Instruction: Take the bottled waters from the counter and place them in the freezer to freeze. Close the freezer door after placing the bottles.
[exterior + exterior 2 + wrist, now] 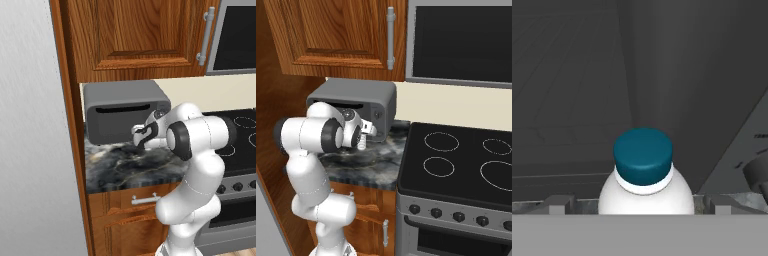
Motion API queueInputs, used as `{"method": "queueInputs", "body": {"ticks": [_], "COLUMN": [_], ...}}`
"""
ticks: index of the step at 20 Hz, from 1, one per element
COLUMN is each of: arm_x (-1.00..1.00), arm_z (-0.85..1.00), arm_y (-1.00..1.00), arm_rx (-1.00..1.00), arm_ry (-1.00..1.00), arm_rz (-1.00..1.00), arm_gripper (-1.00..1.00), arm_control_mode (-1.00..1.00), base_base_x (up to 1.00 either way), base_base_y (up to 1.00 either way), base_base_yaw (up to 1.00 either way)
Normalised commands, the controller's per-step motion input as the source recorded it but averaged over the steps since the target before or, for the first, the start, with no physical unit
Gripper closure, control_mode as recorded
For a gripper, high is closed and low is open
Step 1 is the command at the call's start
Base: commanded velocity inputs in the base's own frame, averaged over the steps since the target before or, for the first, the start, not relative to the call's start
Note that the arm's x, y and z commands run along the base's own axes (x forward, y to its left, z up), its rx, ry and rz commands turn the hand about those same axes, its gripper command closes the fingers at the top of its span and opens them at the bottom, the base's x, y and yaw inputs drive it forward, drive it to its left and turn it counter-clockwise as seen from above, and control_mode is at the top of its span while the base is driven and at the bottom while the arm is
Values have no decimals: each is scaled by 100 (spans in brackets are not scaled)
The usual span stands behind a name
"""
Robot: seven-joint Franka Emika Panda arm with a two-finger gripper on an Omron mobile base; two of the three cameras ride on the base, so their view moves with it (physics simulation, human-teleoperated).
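The pincer (640,202) stands wide open and empty, its two tips flanking an upright bottle (644,175) with a teal cap that sits dead ahead between them on the counter (130,167), just before the grey toaster oven (125,112).

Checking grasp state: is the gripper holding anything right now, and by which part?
Nothing held. The gripper is open, its fingertips standing apart on either side of the bottle, below its teal cap.

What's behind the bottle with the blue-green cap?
Behind the bottle stands the grey toaster oven, its dark front facing the open gripper. The bottle's lower part is hidden.
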Motion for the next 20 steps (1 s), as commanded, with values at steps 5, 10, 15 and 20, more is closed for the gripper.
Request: {"method": "queueInputs", "body": {"ticks": [5,10,15,20], "arm_x": [5,7,0,-24], "arm_z": [0,0,-1,-2], "arm_y": [0,0,0,0], "arm_rx": [0,0,0,1], "arm_ry": [0,0,0,1], "arm_rz": [0,0,0,0], "arm_gripper": [100,100,100,100], "arm_control_mode": [-100,-100,-100,-100], "base_base_x": [0,0,0,0], "base_base_y": [0,0,0,0], "base_base_yaw": [0,0,0,0]}}
